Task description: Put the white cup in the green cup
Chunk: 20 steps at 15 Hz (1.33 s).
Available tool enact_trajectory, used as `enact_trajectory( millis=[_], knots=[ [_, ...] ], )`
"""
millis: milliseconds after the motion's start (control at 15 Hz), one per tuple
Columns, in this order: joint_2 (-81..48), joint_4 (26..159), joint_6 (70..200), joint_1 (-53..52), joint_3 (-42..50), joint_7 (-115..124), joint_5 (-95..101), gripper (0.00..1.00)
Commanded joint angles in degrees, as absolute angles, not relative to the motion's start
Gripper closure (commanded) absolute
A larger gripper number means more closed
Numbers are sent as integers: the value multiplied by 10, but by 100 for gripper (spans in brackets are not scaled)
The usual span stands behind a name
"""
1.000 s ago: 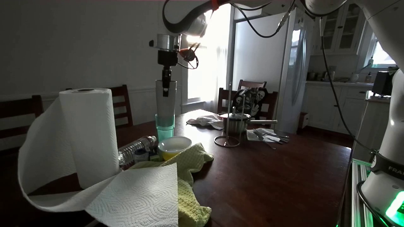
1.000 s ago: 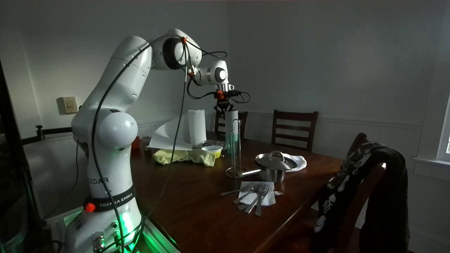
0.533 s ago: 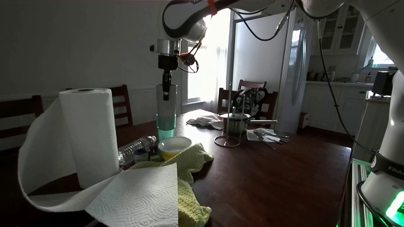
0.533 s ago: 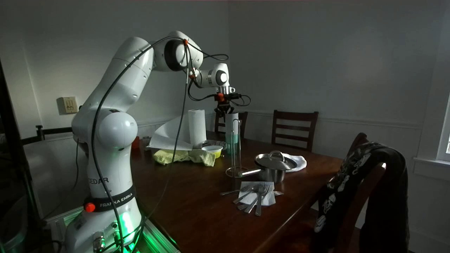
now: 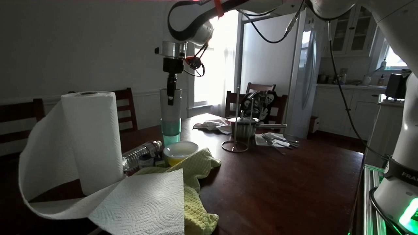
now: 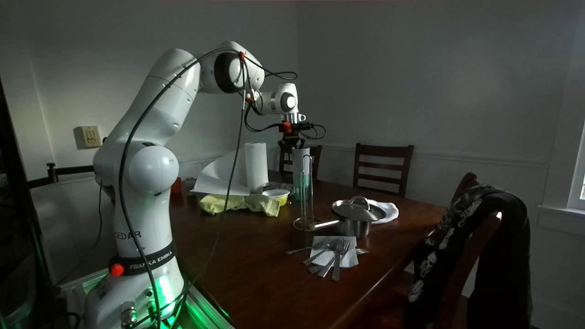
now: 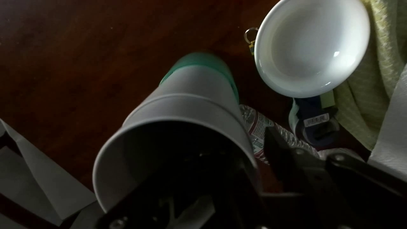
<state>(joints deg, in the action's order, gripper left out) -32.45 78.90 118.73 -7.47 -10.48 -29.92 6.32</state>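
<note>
Dark reddish-brown wooden table, carrying: upright white paper-towel roll, partly unrolled; clear plastic bottle, on its side, near the roll; small dark-blue item with barcode label, beside the bottle; textured yellow-green cloth; round white-and-yellow bowl, beside the cloth; pale mint-green translucent plastic cup, upright, near the bowl; upright metal-wire stand, round base; lidded long-handled steel pot, near the stand; crumpled white sheet, cloth or paper unclear; flat white napkin beneath metal cutlery, some handles extending past its edge.
</note>
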Motion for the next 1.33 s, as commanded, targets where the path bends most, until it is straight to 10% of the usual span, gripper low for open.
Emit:
enact_trajectory(
  millis=[0, 333, 1267],
  knots=[
    [-325, 785, 1190, -70, -109, -301, 52, 35],
    [-302, 785, 1168, -81, -106, -287, 63, 1],
    [-119, 870, 1131, -64, -69, -197, 67, 0]
  ],
)
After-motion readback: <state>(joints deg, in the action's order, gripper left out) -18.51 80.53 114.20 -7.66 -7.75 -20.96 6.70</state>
